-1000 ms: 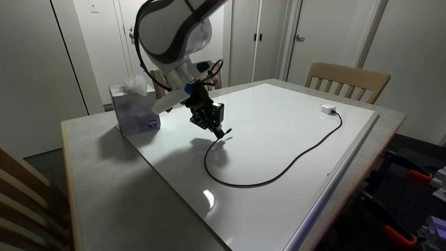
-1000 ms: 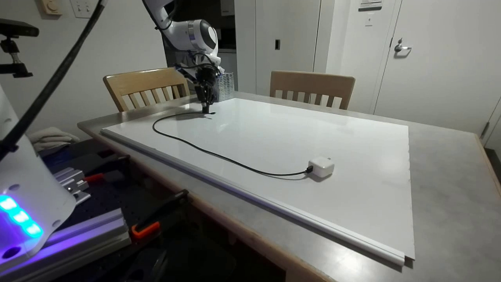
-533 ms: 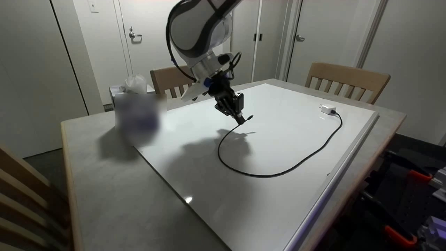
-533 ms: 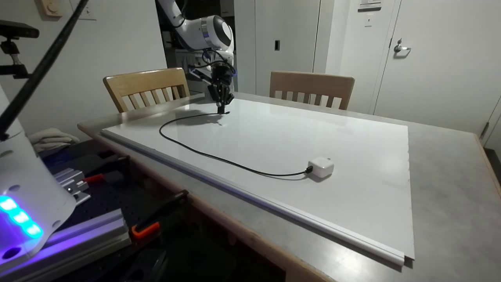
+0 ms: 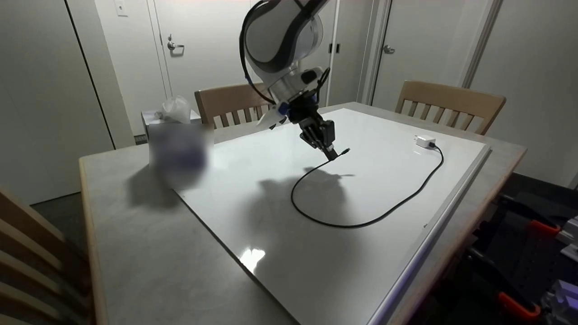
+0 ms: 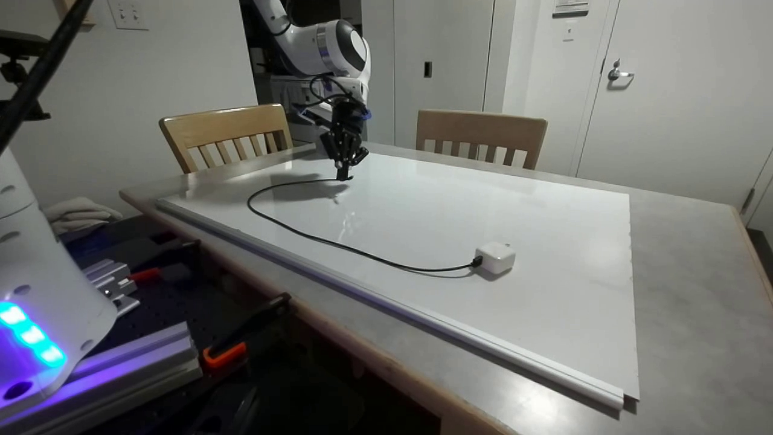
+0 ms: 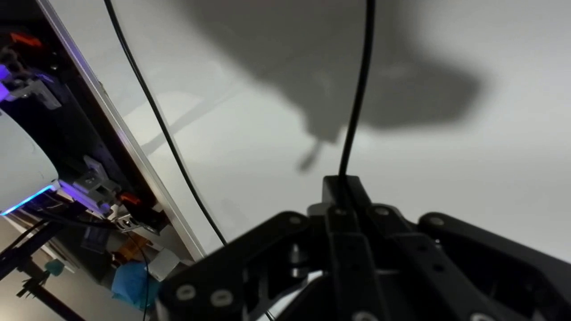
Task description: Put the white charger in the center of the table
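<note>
Holds the end effector (image 5: 332, 157) farther in over the surface (image 5: 140, 253) than a second ago, farther from the tissue box (image 5: 178, 149) and higher, more widely parted from its shadow (image 5: 329, 189). Drags along the pinched end of the black cable (image 5: 347, 226), shifting its bend the same way in both exterior views. In an exterior view, swings the robot arm (image 5: 271, 40) aside, fully uncovering the door handle (image 5: 175, 46) and more of the wooden chair (image 5: 228, 100).

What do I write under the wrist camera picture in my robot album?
A robot gripper pinches a thin black cable above a white table top, casting a dark shadow.
</note>
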